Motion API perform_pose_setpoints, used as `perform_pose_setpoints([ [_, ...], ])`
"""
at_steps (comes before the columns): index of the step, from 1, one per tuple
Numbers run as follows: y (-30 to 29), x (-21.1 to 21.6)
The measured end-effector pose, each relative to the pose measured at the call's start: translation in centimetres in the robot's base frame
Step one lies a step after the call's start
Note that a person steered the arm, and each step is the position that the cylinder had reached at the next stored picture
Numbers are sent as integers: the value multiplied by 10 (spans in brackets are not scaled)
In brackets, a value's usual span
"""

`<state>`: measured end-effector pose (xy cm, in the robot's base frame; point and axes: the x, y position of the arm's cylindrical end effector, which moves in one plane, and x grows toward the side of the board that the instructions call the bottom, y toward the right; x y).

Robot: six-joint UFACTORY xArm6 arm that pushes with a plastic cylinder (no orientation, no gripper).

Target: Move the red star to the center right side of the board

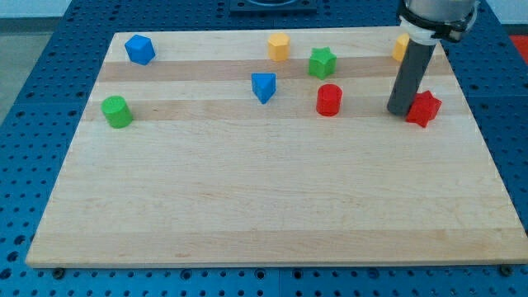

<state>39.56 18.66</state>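
The red star [424, 108] lies on the wooden board [264, 198] near its right edge, above mid-height. My tip [399, 110] rests on the board right against the star's left side. The dark rod rises from there toward the view's top right.
A red cylinder [329, 99] stands left of my tip. A green star [322, 62], a yellow block [279, 46] and a blue block [263, 86] lie further left. A yellow block [399, 48] is partly hidden behind the rod. A blue block [139, 49] and a green cylinder [116, 110] lie at the left.
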Motion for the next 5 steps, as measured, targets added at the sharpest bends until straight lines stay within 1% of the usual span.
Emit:
perform_pose_setpoints([
  [2, 0, 17],
  [3, 0, 17],
  [4, -6, 14],
  [5, -9, -7],
])
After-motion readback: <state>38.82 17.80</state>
